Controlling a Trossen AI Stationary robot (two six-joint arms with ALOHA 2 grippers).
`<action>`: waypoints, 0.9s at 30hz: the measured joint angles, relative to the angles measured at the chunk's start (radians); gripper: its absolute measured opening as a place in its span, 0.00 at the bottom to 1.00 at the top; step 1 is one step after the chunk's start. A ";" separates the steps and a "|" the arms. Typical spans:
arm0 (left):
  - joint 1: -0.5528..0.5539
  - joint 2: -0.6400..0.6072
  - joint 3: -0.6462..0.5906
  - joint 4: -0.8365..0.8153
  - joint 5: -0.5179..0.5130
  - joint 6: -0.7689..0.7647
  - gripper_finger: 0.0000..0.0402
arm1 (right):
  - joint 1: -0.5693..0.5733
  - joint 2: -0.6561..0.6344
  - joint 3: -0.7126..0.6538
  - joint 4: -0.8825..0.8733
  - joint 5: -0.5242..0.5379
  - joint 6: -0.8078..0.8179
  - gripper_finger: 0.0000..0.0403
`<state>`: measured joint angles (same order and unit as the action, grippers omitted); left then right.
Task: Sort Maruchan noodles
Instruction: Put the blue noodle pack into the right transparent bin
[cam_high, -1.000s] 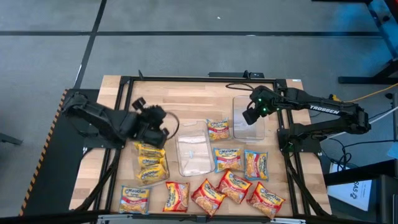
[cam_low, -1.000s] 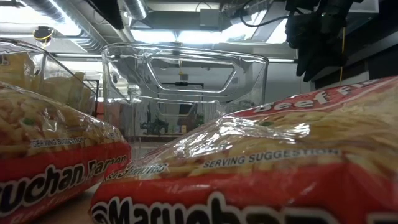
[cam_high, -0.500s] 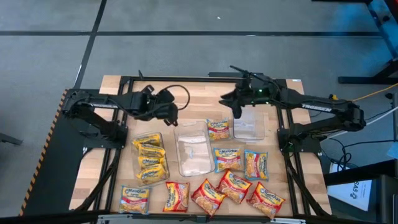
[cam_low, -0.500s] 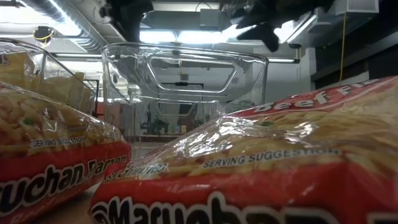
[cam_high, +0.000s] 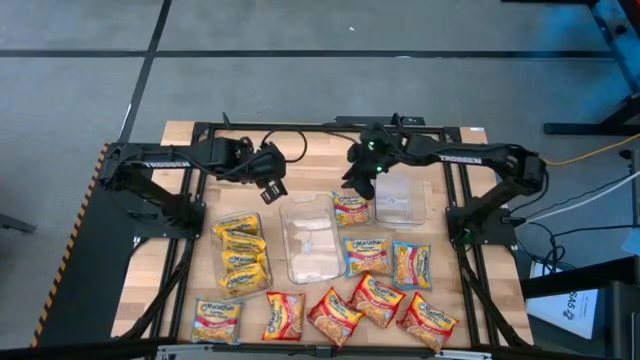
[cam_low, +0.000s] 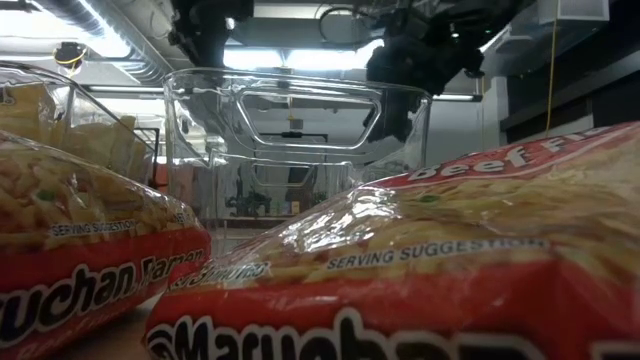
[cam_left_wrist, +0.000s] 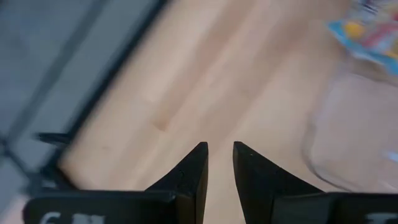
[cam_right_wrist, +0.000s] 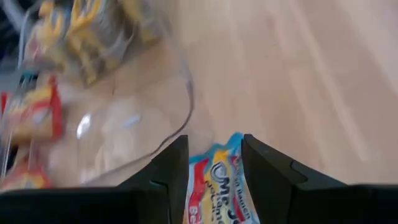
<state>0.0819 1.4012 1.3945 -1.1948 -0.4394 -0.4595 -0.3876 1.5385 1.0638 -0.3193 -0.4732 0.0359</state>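
Note:
Several Maruchan packets lie flat along the table's near half: red-orange ones (cam_high: 334, 316), a yellow one (cam_high: 217, 320) and blue-edged ones (cam_high: 366, 255). More yellow packets fill the left clear tray (cam_high: 243, 255). My right gripper (cam_high: 355, 182) is open and hovers over the far end of a blue-edged packet (cam_high: 351, 208), which shows between its fingers (cam_right_wrist: 217, 180). My left gripper (cam_high: 272, 182) is open by a narrow gap (cam_left_wrist: 217, 158) over bare wood, just beyond the middle tray (cam_high: 310, 238).
The middle clear tray and the right clear tray (cam_high: 400, 200) hold no packets. Both arms reach in over the table's far half, their grippers close together. In the low view two packets (cam_low: 420, 270) fill the foreground before a clear tray (cam_low: 300, 140). Black frame rails border the table (cam_high: 300, 150).
My left gripper has swung from over the left tray toward the far edge and rightward. My right gripper has moved left from above the right tray, past its far corner, and come down over the blue-edged packet beside it. No packet has moved.

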 joint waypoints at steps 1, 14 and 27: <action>0.004 -0.001 0.000 -0.004 0.045 0.000 0.17 | 0.001 0.017 0.024 -0.027 -0.019 -0.032 0.36; -0.060 -0.003 0.000 -0.051 0.232 -0.007 0.17 | 0.006 0.180 0.216 -0.497 0.081 -0.223 0.36; -0.103 -0.003 0.000 -0.050 0.222 -0.044 0.17 | 0.102 0.224 0.217 -0.443 0.186 -0.243 0.36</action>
<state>-0.0212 1.3983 1.3945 -1.2449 -0.2176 -0.5037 -0.2852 1.7628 1.2812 -0.7620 -0.2868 -0.2074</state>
